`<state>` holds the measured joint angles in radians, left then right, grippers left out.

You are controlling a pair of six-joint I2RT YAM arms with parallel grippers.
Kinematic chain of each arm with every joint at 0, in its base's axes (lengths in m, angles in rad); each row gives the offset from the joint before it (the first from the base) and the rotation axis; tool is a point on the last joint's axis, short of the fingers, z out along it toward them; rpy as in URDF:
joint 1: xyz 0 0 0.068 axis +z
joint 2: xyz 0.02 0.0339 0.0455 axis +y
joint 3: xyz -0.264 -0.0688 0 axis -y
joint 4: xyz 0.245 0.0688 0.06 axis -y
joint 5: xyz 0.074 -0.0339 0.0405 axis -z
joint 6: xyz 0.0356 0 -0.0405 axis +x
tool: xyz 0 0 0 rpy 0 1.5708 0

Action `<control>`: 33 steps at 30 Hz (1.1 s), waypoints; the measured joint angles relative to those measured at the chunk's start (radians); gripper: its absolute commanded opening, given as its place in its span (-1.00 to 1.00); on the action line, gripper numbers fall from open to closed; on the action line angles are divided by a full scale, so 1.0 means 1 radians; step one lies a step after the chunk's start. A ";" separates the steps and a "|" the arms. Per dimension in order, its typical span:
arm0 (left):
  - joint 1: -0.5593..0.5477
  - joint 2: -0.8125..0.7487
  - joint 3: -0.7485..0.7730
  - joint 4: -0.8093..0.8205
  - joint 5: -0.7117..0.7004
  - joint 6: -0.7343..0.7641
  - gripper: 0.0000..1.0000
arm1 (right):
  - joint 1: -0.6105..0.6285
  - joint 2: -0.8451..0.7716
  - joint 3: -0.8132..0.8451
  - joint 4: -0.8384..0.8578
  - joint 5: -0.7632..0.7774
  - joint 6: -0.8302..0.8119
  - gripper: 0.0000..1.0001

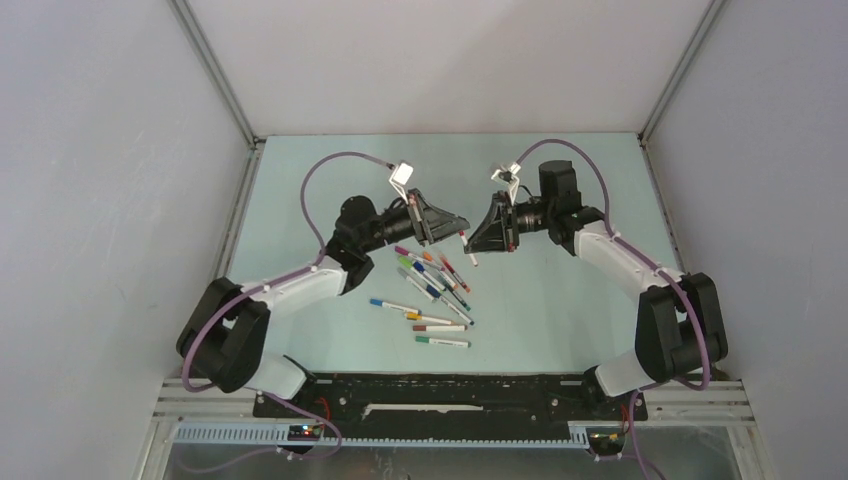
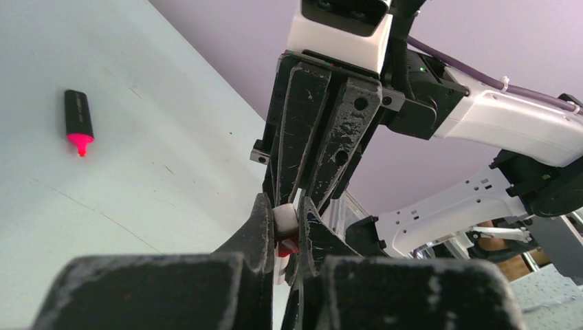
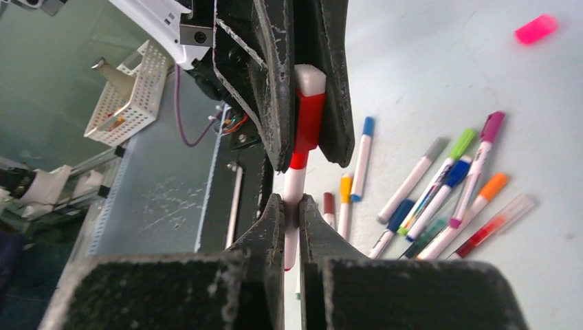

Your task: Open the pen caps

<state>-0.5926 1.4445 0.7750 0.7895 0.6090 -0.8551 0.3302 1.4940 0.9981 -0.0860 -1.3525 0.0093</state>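
The left gripper [image 2: 285, 214] and the right gripper [image 3: 292, 208] are meeting tip to tip in the air above the pale green table [image 1: 570, 300], sharing one red felt-tip pen [image 3: 295, 182] between them. The right gripper is clenching the pen's white barrel, its two fingers pressing in from either side. The left gripper is squeezing the red cap [image 3: 309, 117] at the pen's other end, with the cap's white end plug poking out past its pads. A narrower red band is showing between the cap and the white barrel. Whether the cap is coming loose cannot be told. Below the grippers, the other felt-tip pens [image 1: 432, 280] are lying in a loose pile on the table, some crossing one another, wearing blue, orange, green, purple and dark red caps. A row of four pens [image 1: 440, 327] is lying just nearer the arm bases, roughly parallel. The black highlighter [image 2: 78, 118] is lying apart on the table with its pink tip bared. The bright-pink highlighter cap [image 3: 535, 29] is resting alone, well apart from the pile.
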 measured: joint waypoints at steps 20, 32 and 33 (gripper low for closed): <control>0.077 -0.095 0.016 -0.174 -0.045 0.077 -1.00 | 0.067 0.077 0.047 0.176 0.076 0.065 -1.00; 0.117 -0.154 0.008 -0.242 -0.071 0.092 -1.00 | 0.115 0.094 0.063 0.228 0.145 0.066 -1.00; 0.120 -0.157 0.008 -0.243 -0.088 0.092 -1.00 | 0.117 0.095 0.065 0.224 0.146 0.062 -1.00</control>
<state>-0.4728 1.2873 0.7834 0.5465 0.5213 -0.7628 0.4477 1.5890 1.0630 0.1375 -1.2064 0.0715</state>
